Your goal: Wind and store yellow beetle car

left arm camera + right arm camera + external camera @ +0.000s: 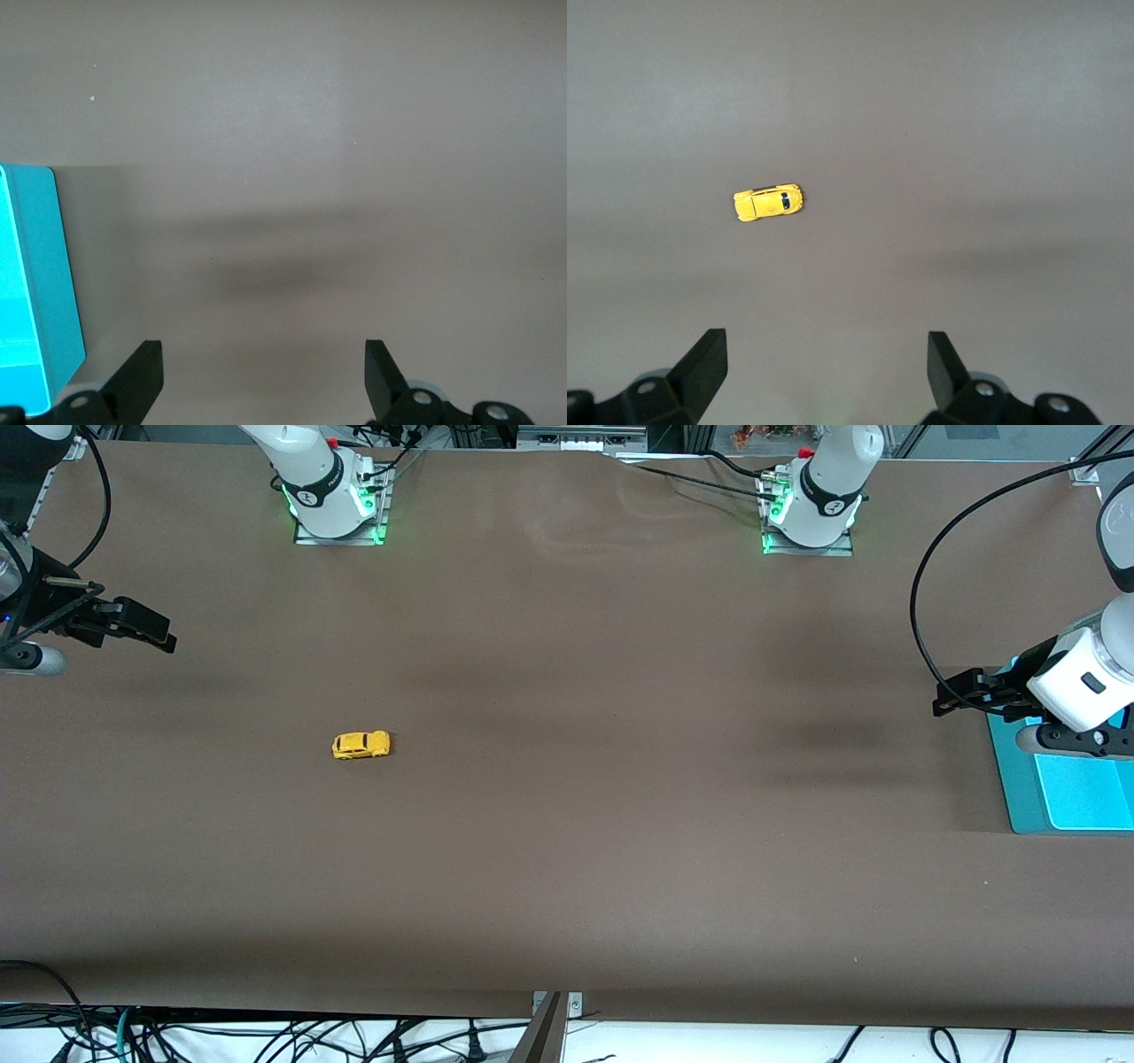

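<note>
Small bright yellow beetle car (361,745), rounded plastic body with dark windows, sits on its wheels on the flat brown bench (567,824). It lies toward the right arm's end of the bench, nearer to the front camera than the right arm's base (335,491), with bare brown surface all round it. Nothing touches it. Long axis runs roughly along the length of the bench.

Right pincer (168,636): black, two fingers, up in the air over the bench edge at the right arm's end, well apart from the yellow beetle car. In the right wrist view the fingers (704,365) stand wide apart with nothing between them, and the car (769,204) shows out ahead of them on the brown surface. Open, empty.

Left pincer (942,701): black, two fingers, up in the air at the left arm's end of the bench, well apart from the yellow beetle car, just beside a flat teal rectangular tray (1059,793) with a lighter cyan inner panel. The white wrist body of the left arm hangs over that tray's rim. In the left wrist view the fingers (142,376) are spread wide, nothing gripped, tray edge (62,292) visible beside them. Open, empty.

Neither pincer is in contact with car, tray or bench.
</note>
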Motion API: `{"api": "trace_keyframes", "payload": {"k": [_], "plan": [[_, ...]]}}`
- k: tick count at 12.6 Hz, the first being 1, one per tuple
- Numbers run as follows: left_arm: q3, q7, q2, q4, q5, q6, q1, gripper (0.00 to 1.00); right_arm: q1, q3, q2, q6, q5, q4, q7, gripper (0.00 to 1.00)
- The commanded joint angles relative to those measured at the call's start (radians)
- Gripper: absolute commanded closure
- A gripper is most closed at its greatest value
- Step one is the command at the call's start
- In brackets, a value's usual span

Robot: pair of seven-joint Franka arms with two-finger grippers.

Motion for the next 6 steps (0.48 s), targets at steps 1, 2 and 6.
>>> {"api": "trace_keyframes", "payload": {"k": [1,2,6], "plan": [[0.003,0.003,0.016,0.029,-0.010,-0.005,-0.004,0.00,-0.013,0.013,-0.013,-0.004,-0.011,-0.004,-0.008,0.00],[0.003,0.003,0.019,0.030,-0.010,-0.005,-0.006,0.00,-0.013,0.013,-0.011,-0.004,-0.011,-0.004,-0.008,0.00],[0.003,0.005,0.020,0.044,-0.010,-0.005,-0.004,0.00,-0.013,0.012,-0.011,-0.007,-0.011,-0.004,-0.008,0.00]]}}
